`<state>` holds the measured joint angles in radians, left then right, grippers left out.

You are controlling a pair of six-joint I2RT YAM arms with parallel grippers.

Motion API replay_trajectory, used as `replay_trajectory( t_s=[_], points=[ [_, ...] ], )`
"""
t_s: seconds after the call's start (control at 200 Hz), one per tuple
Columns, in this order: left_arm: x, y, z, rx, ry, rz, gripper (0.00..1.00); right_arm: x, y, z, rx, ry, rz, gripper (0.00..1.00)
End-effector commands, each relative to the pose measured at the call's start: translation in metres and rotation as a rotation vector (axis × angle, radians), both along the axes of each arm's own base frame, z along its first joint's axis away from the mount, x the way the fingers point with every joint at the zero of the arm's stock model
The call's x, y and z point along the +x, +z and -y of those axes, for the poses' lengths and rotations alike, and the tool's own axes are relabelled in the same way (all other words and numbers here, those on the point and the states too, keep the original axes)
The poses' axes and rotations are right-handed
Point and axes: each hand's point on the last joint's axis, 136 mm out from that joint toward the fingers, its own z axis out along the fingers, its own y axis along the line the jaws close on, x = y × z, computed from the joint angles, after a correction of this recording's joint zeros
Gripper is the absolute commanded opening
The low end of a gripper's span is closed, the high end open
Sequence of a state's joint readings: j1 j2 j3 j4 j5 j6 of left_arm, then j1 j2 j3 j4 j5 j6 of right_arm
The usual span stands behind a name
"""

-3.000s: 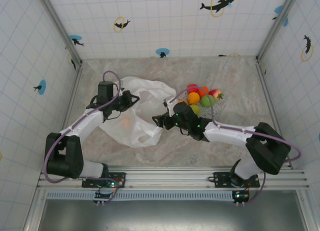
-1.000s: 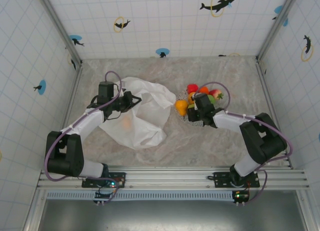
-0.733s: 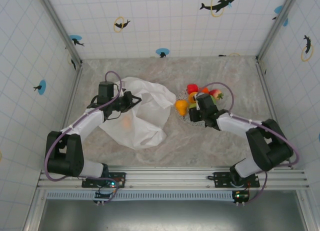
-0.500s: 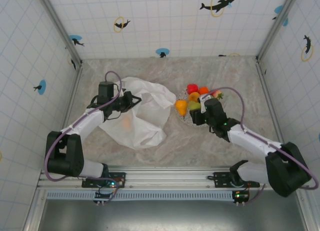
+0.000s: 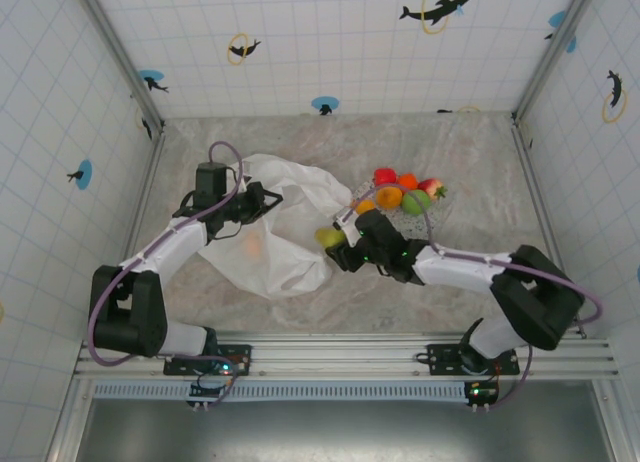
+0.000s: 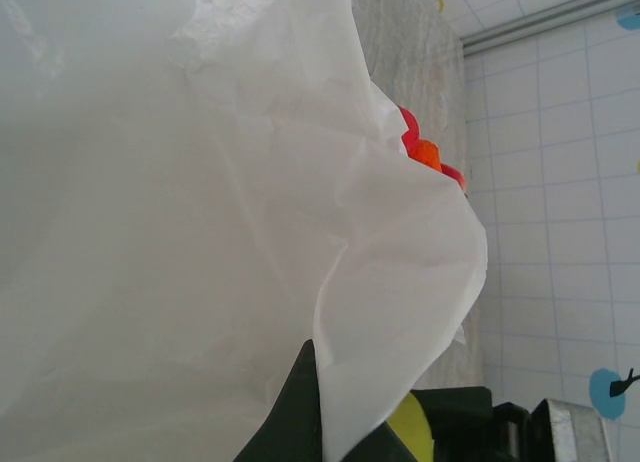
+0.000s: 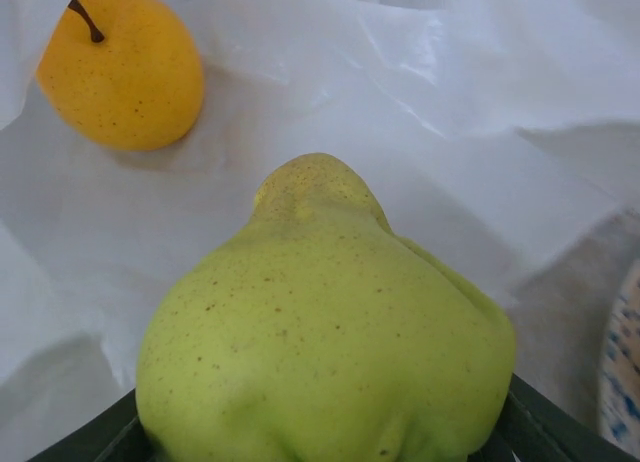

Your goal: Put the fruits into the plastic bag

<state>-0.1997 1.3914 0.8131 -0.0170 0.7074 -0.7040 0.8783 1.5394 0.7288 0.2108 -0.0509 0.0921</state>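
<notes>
At the right edge of the plastic bag (image 5: 285, 257), near the middle of the desk (image 5: 400, 292), the right pincer (image 5: 338, 244) is clamped on a green pear (image 7: 320, 322) and holds it just at the bag's mouth. Further left, the left pincer (image 5: 268, 196) is pressed together on a fold of the bag, holding its rim up off the desk. One yellow-orange fruit (image 7: 120, 67) lies on the plastic just beyond the pear and looks to be already inside. A heap of fruits (image 5: 400, 192), red, orange and green, waits on the speckled plate (image 7: 622, 382) to the right. The task seems less than halfway: one fruit bagged, a second at the opening and not yet let go, and the whole heap left to fetch
</notes>
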Motion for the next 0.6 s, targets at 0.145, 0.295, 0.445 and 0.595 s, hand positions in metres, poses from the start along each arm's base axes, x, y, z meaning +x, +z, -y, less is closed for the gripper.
replay_trajectory(
  t_s=[0.145,0.295,0.445,0.595],
  points=[
    [0.0,0.018,0.003,-0.032,-0.034,0.054,0.0,0.023,0.024,-0.063,0.126,0.089,0.044,0.62],
    [-0.001,0.022,0.003,-0.04,-0.036,0.064,0.0,0.039,0.023,-0.088,0.184,0.06,0.029,0.62],
    [-0.003,0.028,0.004,-0.048,-0.041,0.078,0.0,0.064,0.02,-0.1,0.218,-0.057,0.045,0.64],
    [-0.004,0.031,0.005,-0.061,-0.044,0.083,0.0,0.086,0.018,-0.111,0.263,-0.145,0.059,0.65]
  ],
)
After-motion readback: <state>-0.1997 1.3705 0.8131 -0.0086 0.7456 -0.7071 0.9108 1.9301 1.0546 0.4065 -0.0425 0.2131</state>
